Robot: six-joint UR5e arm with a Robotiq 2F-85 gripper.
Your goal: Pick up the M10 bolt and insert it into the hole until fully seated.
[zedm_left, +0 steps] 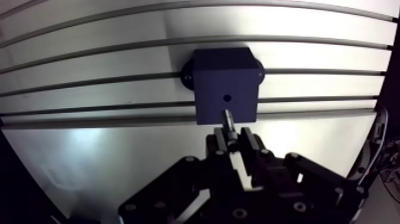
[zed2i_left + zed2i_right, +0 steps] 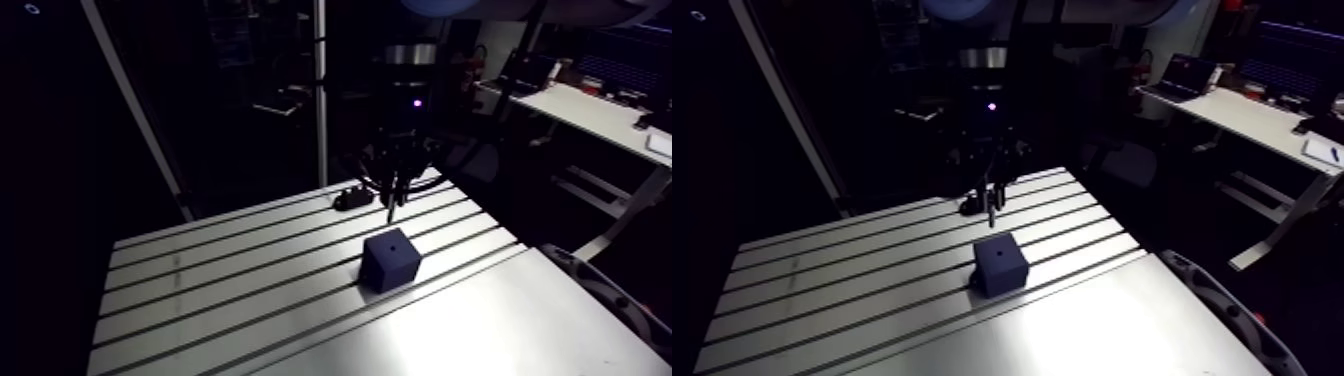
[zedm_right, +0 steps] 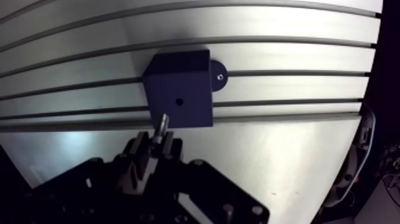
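A dark blue block [image 1: 226, 84] with a small round hole [image 1: 227, 98] in its top face stands on the slotted table [image 2: 200, 270]. My gripper [image 1: 234, 138] is shut on the M10 bolt [image 1: 228, 120], a thin metal shaft that sticks out past the fingertips toward the block. In the wrist view the bolt's tip lies just short of the hole, over the block's near edge. In the arm view the gripper [image 2: 394, 195] hangs above and behind the block [image 2: 390, 259], and the bolt points down, clear of it.
The block is fixed by a round foot [image 3: 219, 76] to one of the table's slots. A small dark fixture [image 2: 347, 198] lies on the table behind the gripper. The table's smooth plate [image 2: 480, 330] runs toward the front edge.
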